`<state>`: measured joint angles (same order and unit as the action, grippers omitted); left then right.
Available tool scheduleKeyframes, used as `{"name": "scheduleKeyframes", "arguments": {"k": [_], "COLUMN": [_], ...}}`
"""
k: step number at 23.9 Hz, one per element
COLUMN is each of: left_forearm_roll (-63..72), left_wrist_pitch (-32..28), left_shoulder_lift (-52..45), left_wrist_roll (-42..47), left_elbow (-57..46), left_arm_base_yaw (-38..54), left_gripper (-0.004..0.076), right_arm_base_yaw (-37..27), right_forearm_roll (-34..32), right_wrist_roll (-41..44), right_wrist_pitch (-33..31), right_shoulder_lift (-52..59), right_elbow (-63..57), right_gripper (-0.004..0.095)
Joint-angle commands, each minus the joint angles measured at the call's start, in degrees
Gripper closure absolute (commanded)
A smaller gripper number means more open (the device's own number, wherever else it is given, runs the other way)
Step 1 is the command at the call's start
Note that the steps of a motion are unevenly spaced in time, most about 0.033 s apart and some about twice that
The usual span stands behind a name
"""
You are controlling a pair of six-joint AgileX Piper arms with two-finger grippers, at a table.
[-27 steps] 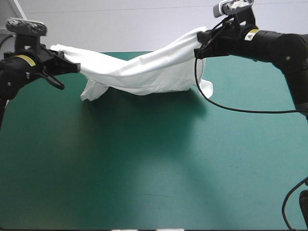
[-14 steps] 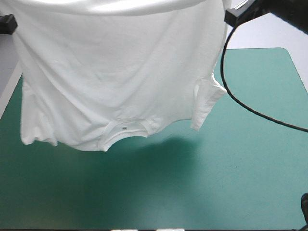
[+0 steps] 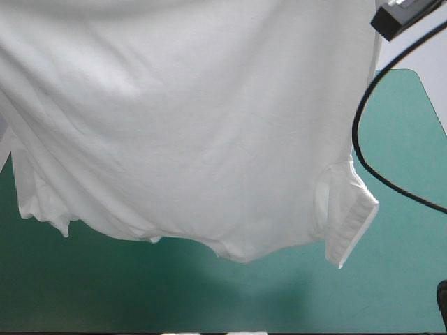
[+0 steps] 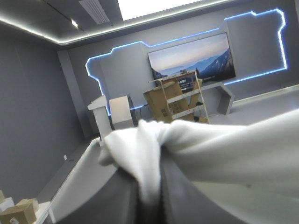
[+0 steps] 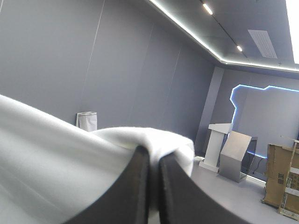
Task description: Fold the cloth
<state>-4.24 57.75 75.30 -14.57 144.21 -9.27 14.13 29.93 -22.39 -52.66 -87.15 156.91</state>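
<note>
Walls (image 5: 56,60): plain grey, filling the left half.
Ceiling light strip (image 5: 184,30): bright, upper right.
Table (image 3: 209,296): not seen in this view.

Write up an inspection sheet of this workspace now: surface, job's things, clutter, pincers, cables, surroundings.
Surface: teal-green table cover, mostly hidden behind the hanging cloth; the visible strip is bare.
Job's things: white short-sleeved T-shirt, lifted and spread wide between both arms; one short sleeve dangles on the table's right side.
Clutter: nothing seen.
Pincers: left pincer shut on the T-shirt; right pincer shut on the T-shirt; both raised.
Cables: nothing stray seen.
Surroundings: T-shirt, right pincer and its black cable seen over the table.
</note>
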Motion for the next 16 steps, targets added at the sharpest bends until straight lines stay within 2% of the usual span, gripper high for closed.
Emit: {"name": "scheduleKeyframes", "arguments": {"k": [1,6,9,10,12,14,16], "left_forearm_roll": [-3.64,-3.25,-2.78,-2.62,-2.18,-0.88,-0.88], "left_wrist_pitch": [-4.25,-7.39,-12.93,-18.08,-26.18,-31.12,-32.26], "left_shoulder_lift": [3.04,9.8,14.02,16.61,18.83,19.19,19.55], "left_wrist_roll": [0.2,1.05,1.93,2.94,3.97,3.85,3.69], "left_elbow": [0.19,0.19,0.19,0.19,0.19,0.19,0.19], "left_arm_base_yaw": [0.1,0.1,0.1,0.1,0.1,0.1,0.1], "left_gripper": [0.0705,0.0705,0.0705,0.0705,0.0705,0.0705,0.0705], "right_arm_base_yaw": [-0.13,-0.13,-0.13,-0.13,-0.13,-0.13,-0.13], "right_forearm_roll": [-0.16,-0.16,-0.01,0.23,2.52,3.94,3.94], "right_wrist_roll": [-0.26,-0.26,-0.26,-0.26,-1.7,-7.12,-10.85], "right_wrist_pitch": [8.84,16.6,24.33,30.71,39.14,41.82,41.71], "right_shoulder_lift": [-2.69,-8.79,-12.88,-15.92,-18.25,-18.53,-18.53], "right_elbow": [-0.95,-1.64,-1.64,-1.64,-1.64,-1.3,-0.98], "right_gripper": [0.0925,0.0926,0.0925,0.0926,0.0926,0.0926,0.0926]}}
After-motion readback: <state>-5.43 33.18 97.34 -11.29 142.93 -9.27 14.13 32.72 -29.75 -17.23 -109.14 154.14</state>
